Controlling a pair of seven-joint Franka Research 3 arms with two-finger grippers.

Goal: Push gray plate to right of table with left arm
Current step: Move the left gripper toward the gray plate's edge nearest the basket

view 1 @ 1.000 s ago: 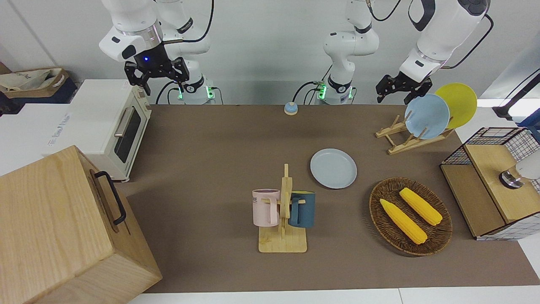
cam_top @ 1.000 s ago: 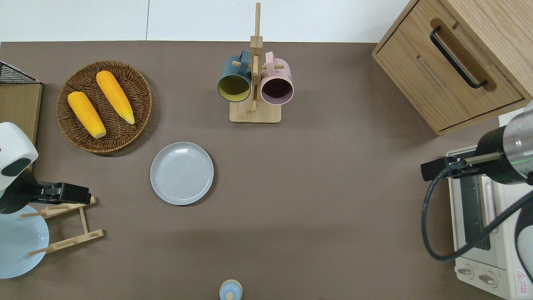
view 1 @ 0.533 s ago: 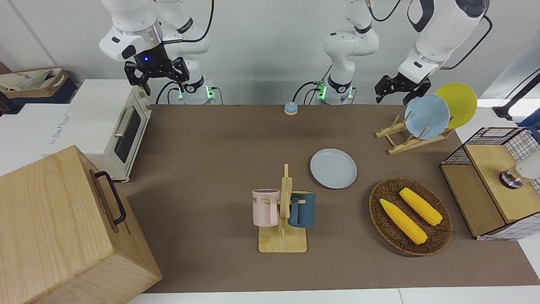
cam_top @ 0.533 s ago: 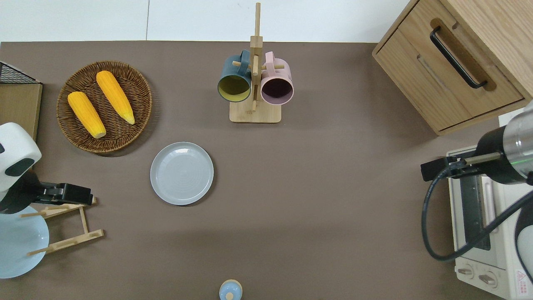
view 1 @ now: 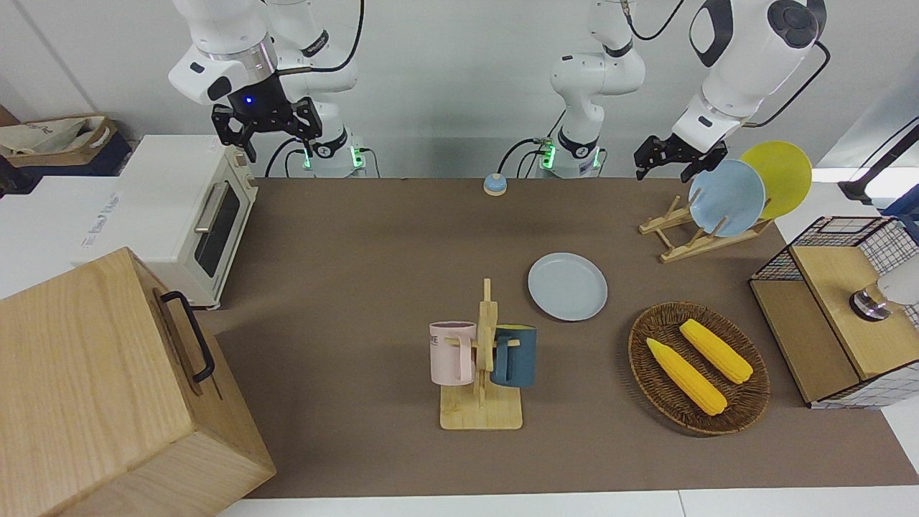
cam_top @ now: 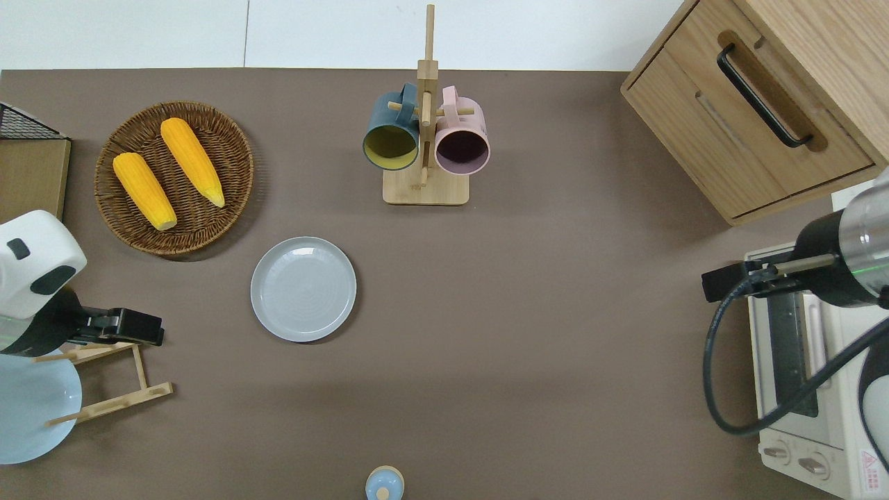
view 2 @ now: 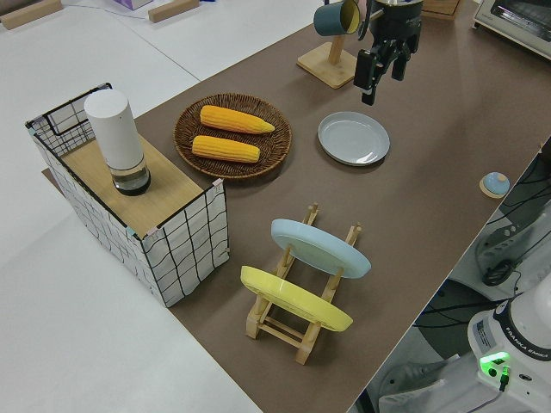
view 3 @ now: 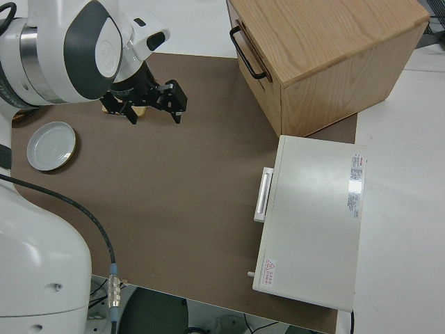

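Note:
The gray plate [view 1: 567, 286] lies flat on the brown table [view 1: 359, 244], between the mug stand and the plate rack; it also shows in the overhead view [cam_top: 303, 289] and the left side view [view 2: 353, 138]. My left gripper [view 1: 664, 169] is open and empty, up in the air. In the overhead view the left gripper [cam_top: 154, 330] is over the end of the wooden plate rack [cam_top: 111, 378], apart from the gray plate, toward the left arm's end of the table. My right gripper [view 1: 276, 138] is open and parked.
A mug stand [view 1: 482, 359] holds a pink and a dark blue mug. A wicker basket [view 1: 754, 402] holds two corn cobs. The rack holds a bluer plate [view 1: 726, 197] and a yellow plate [view 1: 782, 172]. A toaster oven [view 1: 194, 215], a wooden cabinet [view 1: 108, 388], a wire crate [view 1: 840, 309] and a small bell [view 1: 495, 184] stand around.
My left gripper has drifted a little toward the gray plate, over the rack's end. The plate and the right arm have not moved.

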